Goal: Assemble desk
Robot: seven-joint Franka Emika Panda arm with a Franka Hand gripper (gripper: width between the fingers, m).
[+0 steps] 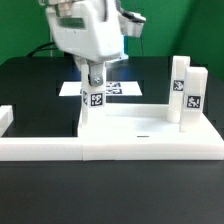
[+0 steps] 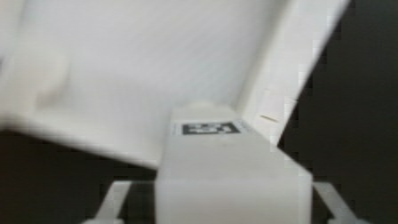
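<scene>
The white desk top (image 1: 135, 122) lies flat in the middle of the table, its raised rim showing in the wrist view as a pale wall (image 2: 285, 70). Two tagged legs (image 1: 178, 86) (image 1: 195, 98) stand upright at its two corners on the exterior view's right. A third leg (image 1: 93, 103) stands upright at the top's corner on the exterior view's left, with my gripper (image 1: 93, 82) shut on its upper end. In the wrist view this leg (image 2: 222, 165) fills the space between my gripper (image 2: 221, 208) fingers, its tag (image 2: 210, 127) facing the camera over the top's inside corner.
The marker board (image 1: 122, 88) lies flat behind the desk top. A long low white border rail (image 1: 40, 148) runs along the front and turns up at the exterior view's left edge (image 1: 6, 118). The table surface is black.
</scene>
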